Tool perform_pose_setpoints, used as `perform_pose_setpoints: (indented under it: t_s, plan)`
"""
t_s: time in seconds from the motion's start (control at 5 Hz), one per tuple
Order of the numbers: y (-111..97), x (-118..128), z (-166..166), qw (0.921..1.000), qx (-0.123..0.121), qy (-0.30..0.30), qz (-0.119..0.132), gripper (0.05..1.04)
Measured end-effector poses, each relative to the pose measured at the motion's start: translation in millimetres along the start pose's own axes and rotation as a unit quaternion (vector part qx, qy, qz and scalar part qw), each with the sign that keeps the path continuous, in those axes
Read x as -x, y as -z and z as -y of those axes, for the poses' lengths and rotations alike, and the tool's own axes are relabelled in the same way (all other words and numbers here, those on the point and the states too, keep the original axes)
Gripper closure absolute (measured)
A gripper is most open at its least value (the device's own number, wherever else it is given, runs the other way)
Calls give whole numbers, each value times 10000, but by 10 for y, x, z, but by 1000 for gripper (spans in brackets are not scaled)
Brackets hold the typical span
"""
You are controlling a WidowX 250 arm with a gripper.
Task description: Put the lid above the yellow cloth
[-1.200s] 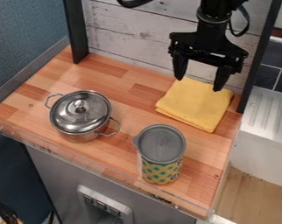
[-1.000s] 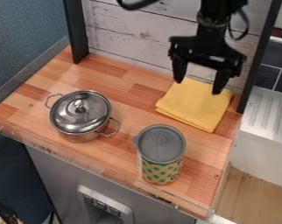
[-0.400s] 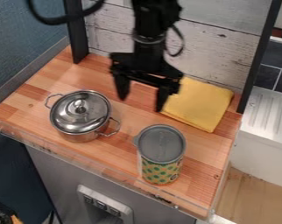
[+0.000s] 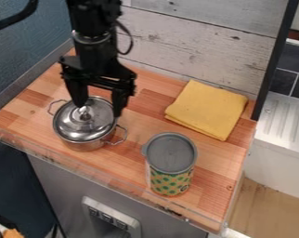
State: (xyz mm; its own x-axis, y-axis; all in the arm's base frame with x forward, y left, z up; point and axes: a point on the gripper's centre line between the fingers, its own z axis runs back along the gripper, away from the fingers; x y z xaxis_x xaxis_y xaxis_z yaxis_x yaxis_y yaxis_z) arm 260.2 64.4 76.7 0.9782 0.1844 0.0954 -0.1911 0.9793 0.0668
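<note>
Metal lid [image 4: 82, 126], one, sits on one two-handled pot [image 4: 84, 146].

There is one view, and it looks from high above the front side of the wooden table [image 4: 142, 114], down at a steep slant. The camera faces to the white plank wall [image 4: 195, 46], which stands in the upper part of the frame. The table lies turned in the picture, so its front edge goes from the left side down to the lower right. The distance is moderate: the table takes the middle, while the blue wall [image 4: 22, 56] enters at upper left and a grey front panel [image 4: 59, 186] below. The patterned can [image 4: 171, 179], at lower centre, is nearer to the camera than the yellow cloth [image 4: 208, 109].
</note>
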Motion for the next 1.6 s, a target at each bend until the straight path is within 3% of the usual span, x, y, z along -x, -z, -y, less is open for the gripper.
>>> perform_pose_setpoints:
  t_s: [0.4,1.0,1.4,1.6]
  plan:
    - [101,-46,-251,9991,-55,-410,0,83]
    - [408,-93,-259,9983,-101,-494,-296,112]
    - [414,-104,-283,9983,-97,-521,-254,692]
    - [411,-111,-295,9984,-93,-519,-225,800]
